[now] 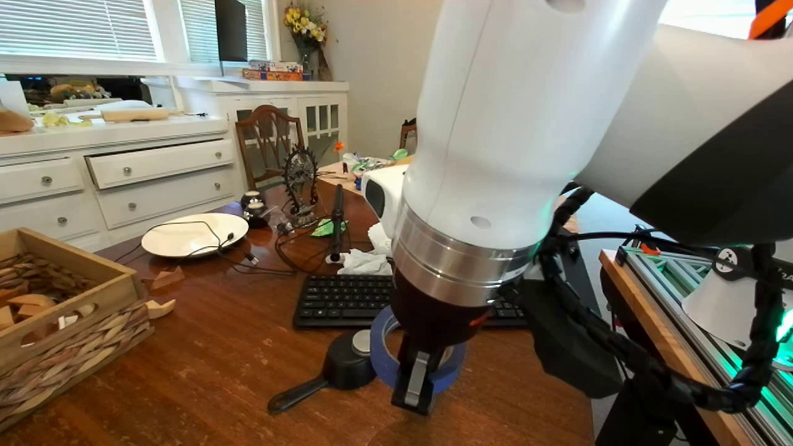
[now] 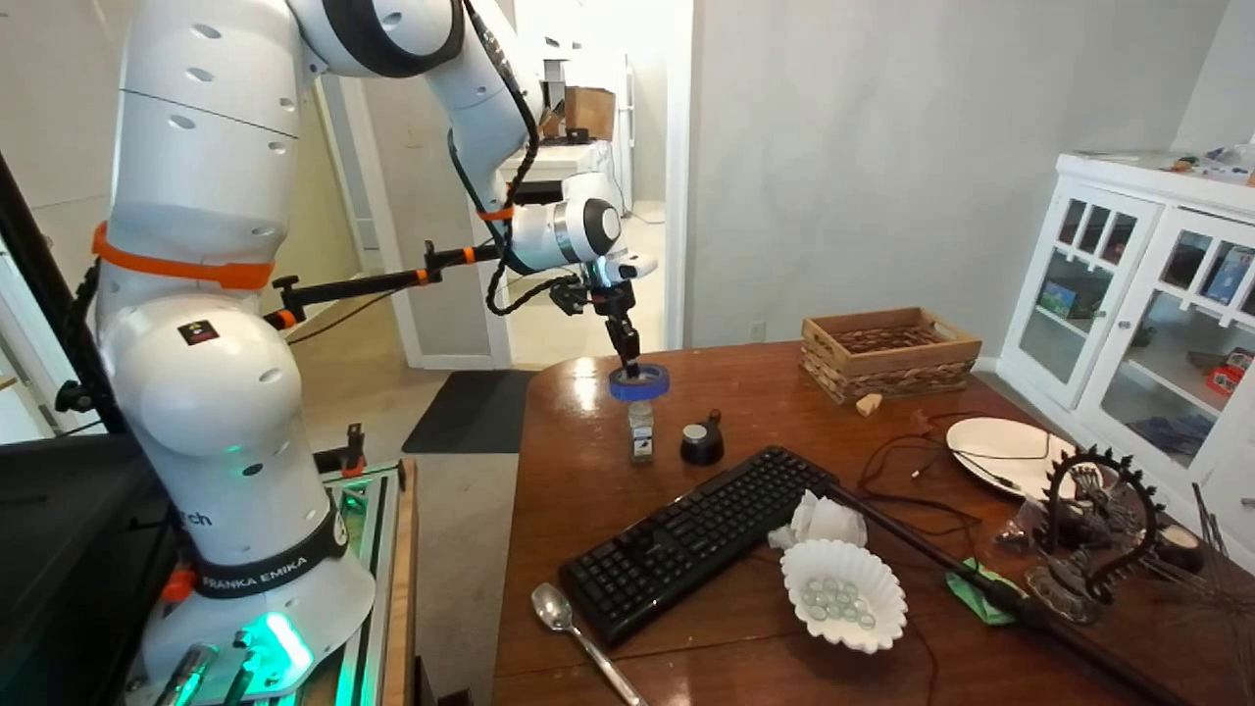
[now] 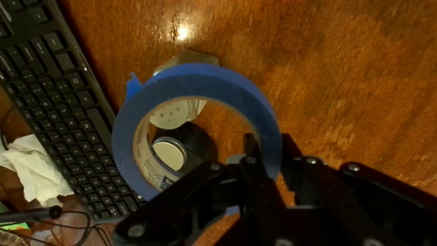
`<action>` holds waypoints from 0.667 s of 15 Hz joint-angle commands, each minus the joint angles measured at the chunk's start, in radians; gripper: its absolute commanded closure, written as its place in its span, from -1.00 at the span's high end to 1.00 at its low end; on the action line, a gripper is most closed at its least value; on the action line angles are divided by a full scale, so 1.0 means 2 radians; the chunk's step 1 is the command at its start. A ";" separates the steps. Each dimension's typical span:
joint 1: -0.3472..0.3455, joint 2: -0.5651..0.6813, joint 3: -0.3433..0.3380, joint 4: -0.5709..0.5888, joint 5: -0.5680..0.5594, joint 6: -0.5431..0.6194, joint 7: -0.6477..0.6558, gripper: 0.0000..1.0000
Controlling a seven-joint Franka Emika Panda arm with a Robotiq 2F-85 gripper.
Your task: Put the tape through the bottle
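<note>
Over the wooden desk reaches the robot arm; the step looks like lining up, then a slow, straight descent. In the wrist view the keyboard lies at nine o'clock from the blue tape, probably clear of the path. The fingers pinch the tape's wall at its four o'clock, so the far side is unsupported and wants keeping level. In an exterior view the black pan sits near the bottle, at its three o'clock, where a careless drop could snag. The bottle stands upright just below the tape; through the hole, the wrist view shows its cap off-centre towards ten o'clock, so nudging the tape that way first seems wise.

Both exterior views cut the arm off at the top. In an exterior view the bottle is lost, apparently behind the tape and the arm's metal band. In the wrist view the tape covers part of the bottle's body and the cap's edge, and whether tape and cap touch, I cannot tell.
</note>
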 commanded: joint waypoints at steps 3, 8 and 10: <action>0.002 0.000 -0.009 -0.010 -0.013 -0.020 0.033 -0.90; -0.010 0.010 -0.008 -0.018 0.004 -0.011 0.038 -0.90; -0.013 0.025 -0.005 -0.011 0.011 -0.005 0.030 -0.90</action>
